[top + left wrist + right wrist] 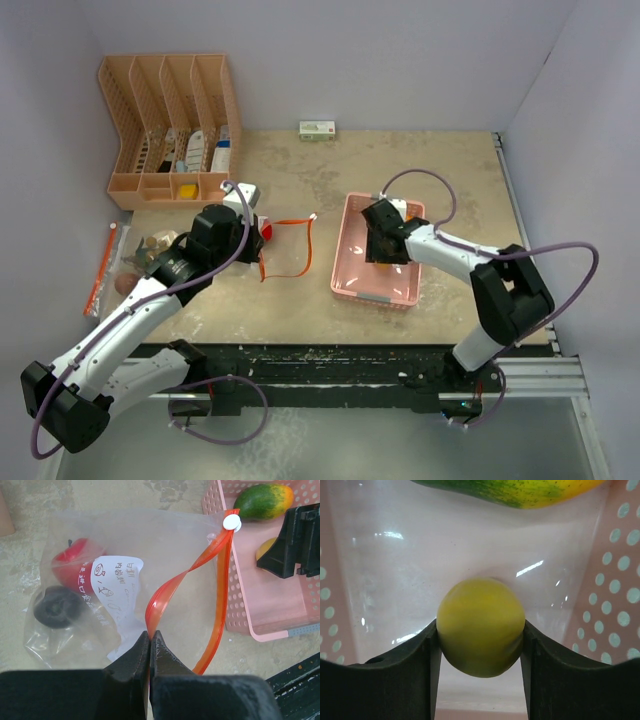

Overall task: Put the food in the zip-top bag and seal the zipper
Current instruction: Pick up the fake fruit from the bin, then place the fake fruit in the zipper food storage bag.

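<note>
One pink basket (pixel 340 255) sits on the bench (pixel 450 170). Inside it are two toy fruits: one green-orange mango (pixel 263 501) and one yellow lemon (pixel 481 626). Left of the basket lies one zip-top bag (pixel 170 540) with one orange zipper strip (pixel 156 604) and one white slider (pixel 231 521). The bag holds two pieces, one red apple (pixel 70 562) and one dark ball (pixel 56 607), plus one paper slip (pixel 120 585). Farther left of the basket are one cluster of tan balls (pixel 158 243) and one brownish ball (pixel 125 284). Beyond the basket are one orange rack (pixel 165 110) with four upright slots and one small green-and-white box (pixel 317 129). There are two arms, the left arm (pixel 130 320) and the right arm (pixel 460 255).
</note>
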`<state>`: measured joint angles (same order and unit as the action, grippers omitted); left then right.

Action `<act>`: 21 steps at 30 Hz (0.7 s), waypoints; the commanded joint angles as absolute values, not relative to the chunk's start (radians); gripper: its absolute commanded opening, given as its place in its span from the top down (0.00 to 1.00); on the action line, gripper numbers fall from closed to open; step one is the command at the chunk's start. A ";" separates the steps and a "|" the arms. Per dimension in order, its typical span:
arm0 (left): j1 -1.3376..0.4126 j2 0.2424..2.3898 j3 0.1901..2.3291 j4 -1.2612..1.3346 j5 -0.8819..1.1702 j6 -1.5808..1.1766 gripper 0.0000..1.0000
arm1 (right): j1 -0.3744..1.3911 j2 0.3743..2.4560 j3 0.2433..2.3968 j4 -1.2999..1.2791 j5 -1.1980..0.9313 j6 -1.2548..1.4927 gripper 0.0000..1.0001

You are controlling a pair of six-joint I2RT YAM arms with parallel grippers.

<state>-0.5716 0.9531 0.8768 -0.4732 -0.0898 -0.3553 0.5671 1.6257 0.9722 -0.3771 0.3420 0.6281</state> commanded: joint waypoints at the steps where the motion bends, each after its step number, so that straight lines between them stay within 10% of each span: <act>1: -0.568 0.932 0.882 -0.445 -0.094 -0.342 1.00 | 0.584 1.491 0.994 -0.371 0.333 0.599 0.81; 14: -0.569 0.926 0.903 -0.472 -0.106 -0.347 1.00 | 0.921 1.411 1.222 -0.209 0.135 0.638 0.78; 21: -0.568 0.933 0.914 -0.471 -0.095 -0.350 1.00 | 0.947 1.561 1.301 -0.143 0.088 0.627 0.49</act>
